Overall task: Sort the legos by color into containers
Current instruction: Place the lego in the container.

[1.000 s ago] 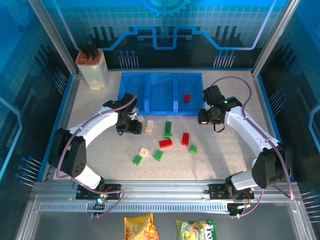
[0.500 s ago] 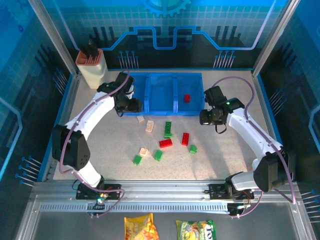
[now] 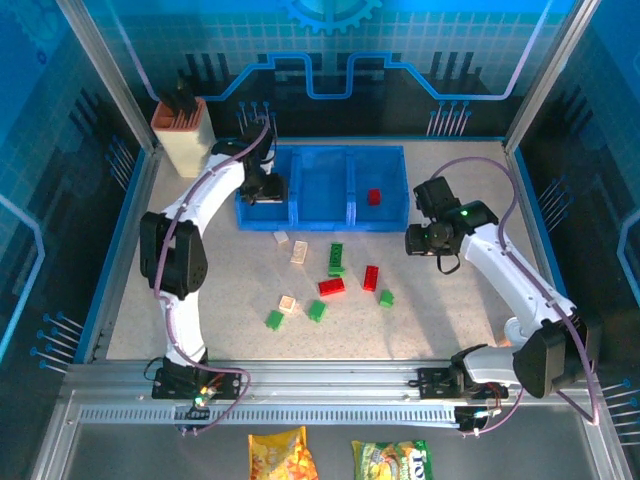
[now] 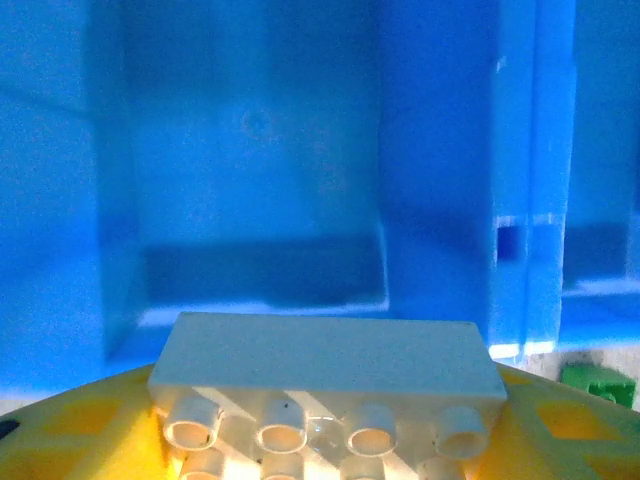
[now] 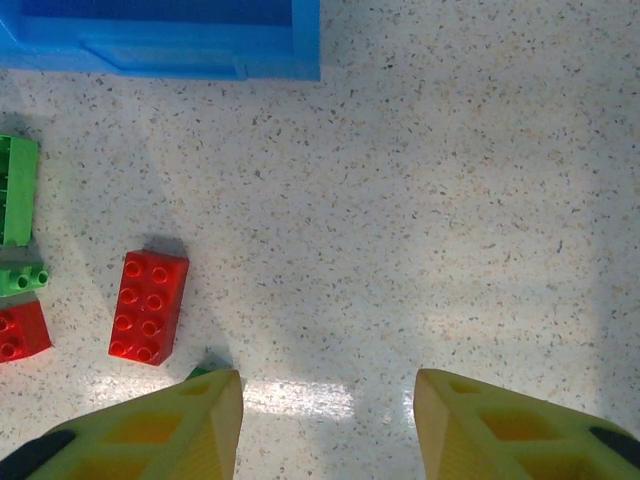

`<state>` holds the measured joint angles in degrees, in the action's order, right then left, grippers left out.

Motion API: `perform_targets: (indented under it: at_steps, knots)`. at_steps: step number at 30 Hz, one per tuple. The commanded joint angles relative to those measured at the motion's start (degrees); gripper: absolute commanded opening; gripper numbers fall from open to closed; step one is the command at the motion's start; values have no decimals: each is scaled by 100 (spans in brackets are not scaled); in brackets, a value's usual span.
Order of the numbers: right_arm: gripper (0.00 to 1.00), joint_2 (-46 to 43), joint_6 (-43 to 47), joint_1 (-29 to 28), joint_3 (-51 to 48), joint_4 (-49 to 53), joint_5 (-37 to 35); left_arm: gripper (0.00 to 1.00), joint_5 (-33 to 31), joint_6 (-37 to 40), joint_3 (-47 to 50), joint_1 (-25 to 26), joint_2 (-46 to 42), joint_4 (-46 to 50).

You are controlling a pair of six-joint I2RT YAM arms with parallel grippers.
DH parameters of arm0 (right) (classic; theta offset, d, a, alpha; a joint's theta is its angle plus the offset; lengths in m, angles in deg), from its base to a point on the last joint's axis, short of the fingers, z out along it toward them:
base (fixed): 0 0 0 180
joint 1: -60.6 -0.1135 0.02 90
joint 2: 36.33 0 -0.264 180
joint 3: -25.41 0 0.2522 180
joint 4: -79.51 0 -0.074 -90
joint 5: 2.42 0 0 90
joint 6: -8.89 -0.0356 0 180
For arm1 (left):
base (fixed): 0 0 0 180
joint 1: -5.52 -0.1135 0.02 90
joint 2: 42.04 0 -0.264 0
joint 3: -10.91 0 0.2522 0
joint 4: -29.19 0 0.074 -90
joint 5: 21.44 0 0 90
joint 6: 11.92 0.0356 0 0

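The containers (image 3: 322,185) are three joined blue bins at the back of the table. A single red lego (image 3: 374,196) lies in the right bin. My left gripper (image 3: 262,188) hovers over the left bin (image 4: 260,170), shut on a white lego (image 4: 325,365) whose studs face the camera. Red (image 3: 331,286), green (image 3: 336,258) and cream (image 3: 299,252) legos lie scattered on the table in front of the bins. My right gripper (image 3: 425,240) hangs open and empty over bare table, to the right of a red lego (image 5: 148,306). Its yellow fingertips (image 5: 210,420) stand well apart.
A beige holder with an orange rim (image 3: 184,138) stands left of the bins. Blue side walls and a metal rail (image 3: 330,385) bound the table. Two snack packets (image 3: 283,455) lie beyond the rail. Bare table stretches to the right of my right gripper.
My left arm has swung from the table near the cream legos up and back over the left bin, carrying the white lego. My right gripper has drifted slightly rightward.
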<state>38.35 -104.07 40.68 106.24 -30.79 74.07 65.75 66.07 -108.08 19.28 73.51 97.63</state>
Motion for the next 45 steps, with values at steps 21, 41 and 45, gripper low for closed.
perform_targets:
  at_steps: [21, 41, 45]
  knots:
    - [51, -344, -233, -89, -74, 523, -274, 53, -49, 269, -2344, -321, 2326, 941]
    - [51, -115, -198, -91, 5, 492, -279, 56, -229, 533, -2732, -396, 3009, 751]
    - [51, -58, -200, -92, -10, 462, -296, 59, -238, 532, -2740, -409, 3009, 721]
